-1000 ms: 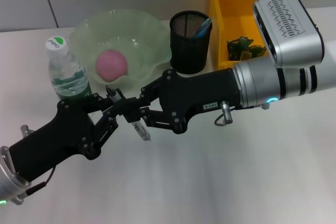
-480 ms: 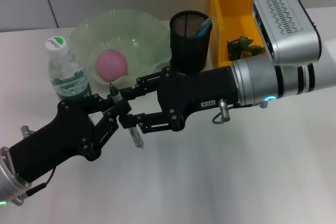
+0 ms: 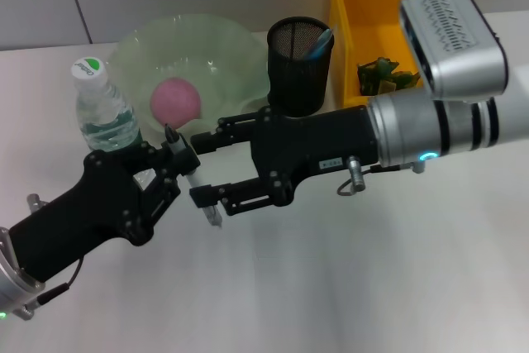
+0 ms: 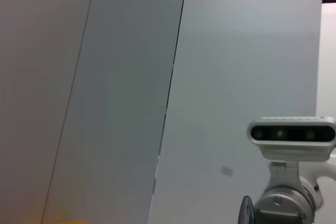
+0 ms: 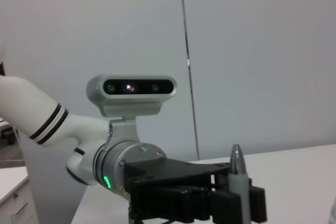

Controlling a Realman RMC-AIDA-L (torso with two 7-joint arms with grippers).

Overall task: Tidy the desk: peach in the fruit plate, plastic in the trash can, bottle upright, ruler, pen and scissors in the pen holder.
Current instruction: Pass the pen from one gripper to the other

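My left gripper [image 3: 180,163] is shut on a grey pen [image 3: 198,188] and holds it tilted above the table in front of the plate. The right wrist view shows the same pen [image 5: 237,182] upright in the left gripper [image 5: 220,200]. My right gripper [image 3: 198,169] is open, its two fingers spread on either side of the pen without touching it. A pink peach [image 3: 175,102] lies in the pale green fruit plate [image 3: 240,47]. The water bottle [image 3: 103,113] stands upright at the left. The black mesh pen holder [image 3: 300,68] holds a blue item.
A yellow bin [image 3: 364,6] at the back right holds green plastic [image 3: 382,74]. The right arm reaches across the table's middle. The left wrist view shows a wall and the right arm's wrist camera [image 4: 291,135].
My right gripper has opened wide and let go of the pen. The left gripper keeps the pen and has barely moved.
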